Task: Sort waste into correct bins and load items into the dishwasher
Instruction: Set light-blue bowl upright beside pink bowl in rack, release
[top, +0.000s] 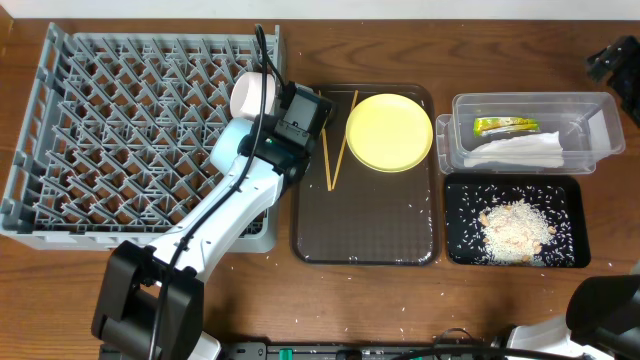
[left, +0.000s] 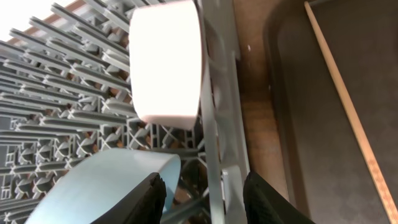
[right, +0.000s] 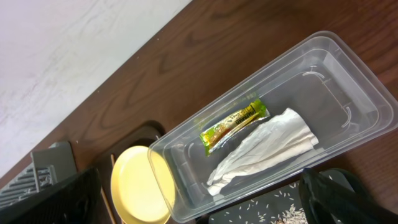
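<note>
Left pincer (left: 205, 199): partly spread, astride the rack (top: 120, 110) wall, nothing pinched; blue bowl (left: 99, 186) just beside one finger
Right pincer (right: 199, 196): spread wide, empty, near the tub (right: 348, 74)
Chopsticks (top: 328, 165): lay on the brown tray (top: 365, 235), just right of the left pincer; long axis ran top to bottom of frame
Plate (top: 389, 132): right of the chopsticks, same tray
Nearer arm: left, as judged
Views: overhead showed both sticks and the plate; left wrist showed one stick, plus the jaw gap hidden overhead
</note>
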